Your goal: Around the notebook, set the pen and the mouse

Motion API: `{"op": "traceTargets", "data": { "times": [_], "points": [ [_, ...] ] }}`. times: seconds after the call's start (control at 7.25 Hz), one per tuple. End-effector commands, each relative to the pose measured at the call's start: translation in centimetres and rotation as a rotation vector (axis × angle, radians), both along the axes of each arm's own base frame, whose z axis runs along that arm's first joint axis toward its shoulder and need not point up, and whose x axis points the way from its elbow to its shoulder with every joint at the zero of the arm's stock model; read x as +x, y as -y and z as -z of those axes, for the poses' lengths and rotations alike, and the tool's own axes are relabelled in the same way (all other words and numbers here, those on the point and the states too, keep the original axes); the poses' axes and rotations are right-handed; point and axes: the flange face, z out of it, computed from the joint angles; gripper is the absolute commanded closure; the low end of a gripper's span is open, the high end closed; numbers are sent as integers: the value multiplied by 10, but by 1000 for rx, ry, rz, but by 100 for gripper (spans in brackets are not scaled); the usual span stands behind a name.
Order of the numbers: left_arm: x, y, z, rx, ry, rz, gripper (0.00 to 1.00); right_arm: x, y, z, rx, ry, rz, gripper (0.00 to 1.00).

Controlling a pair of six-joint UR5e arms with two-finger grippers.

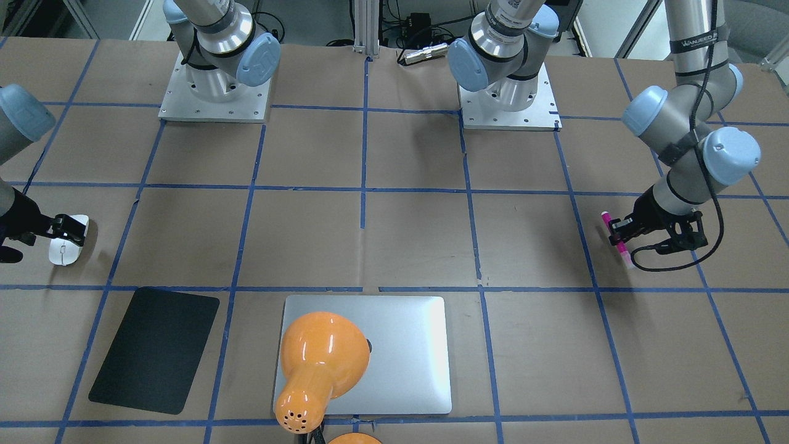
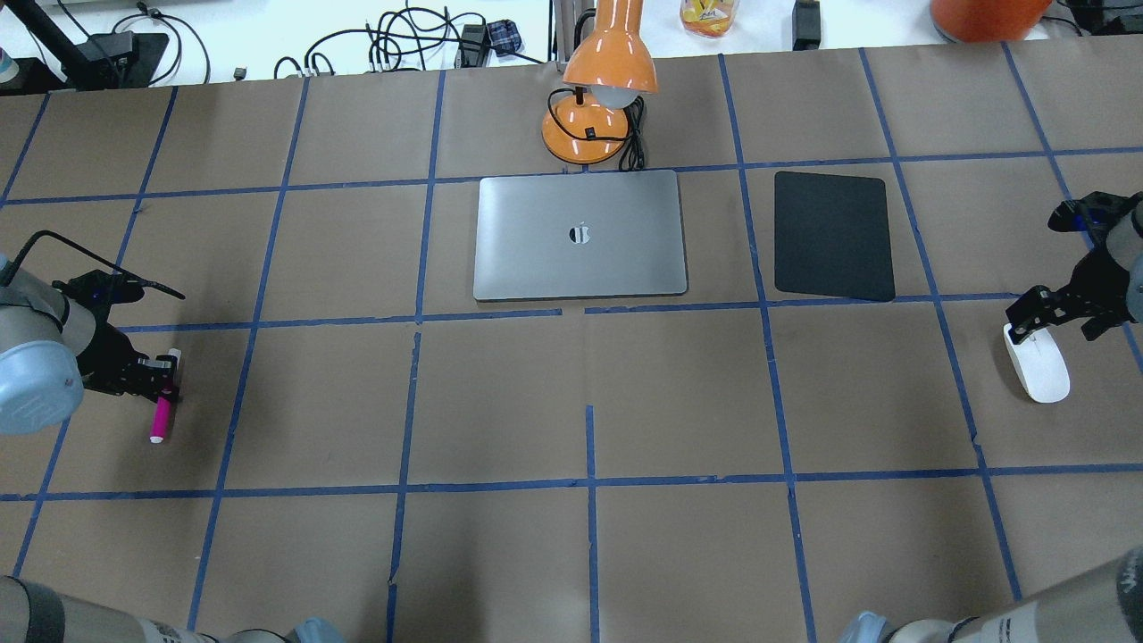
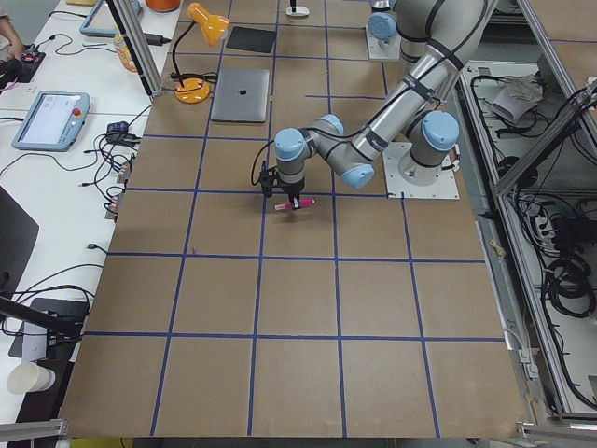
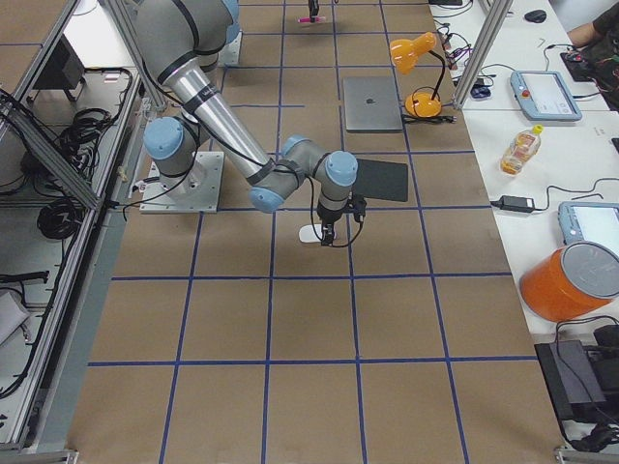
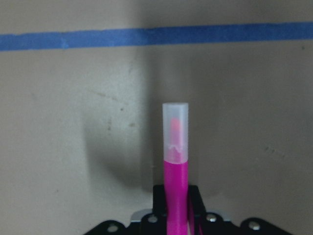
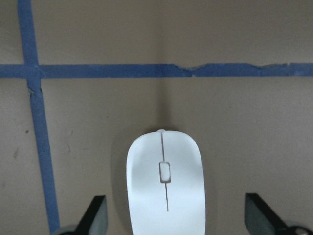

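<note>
The magenta pen [image 5: 175, 196] points away from the camera in the left wrist view, its pale cap [image 5: 175, 132] foremost. My left gripper [image 2: 166, 375] is shut on its rear part, low over the paper at the table's left side [image 1: 618, 233]. The white mouse [image 6: 165, 188] rests on the table at the far right [image 2: 1038, 371]. My right gripper [image 6: 176, 218] is open, one finger on either side of the mouse's rear and neither touching it. The silver notebook [image 2: 580, 234] lies flat at the far middle of the table, well away from both.
An orange desk lamp [image 2: 607, 80] stands just behind the notebook, and its shade hangs over the notebook's edge [image 1: 320, 364]. A black mat [image 2: 833, 234] lies on the notebook's right. Blue tape lines grid the brown paper.
</note>
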Motion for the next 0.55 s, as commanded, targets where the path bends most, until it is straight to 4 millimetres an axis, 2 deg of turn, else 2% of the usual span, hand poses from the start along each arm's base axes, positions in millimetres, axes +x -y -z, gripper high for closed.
{"op": "traceTargets", "data": {
  "times": [0.0,0.14,0.28,0.41],
  "points": [
    [-118,14,-16,2,23,-213,100,1,-2,7,8,9,-3,0],
    [-168,14,-15,4,38,-372,100,1,-2,8,12,12,-4,0],
    [-232,12,-7,1,59,-527,100,1,-2,9,12,12,-4,0],
    [-308,14,-20,-37,56,-652,100,1,-2,10,14,14,-4,1]
  ]
}}
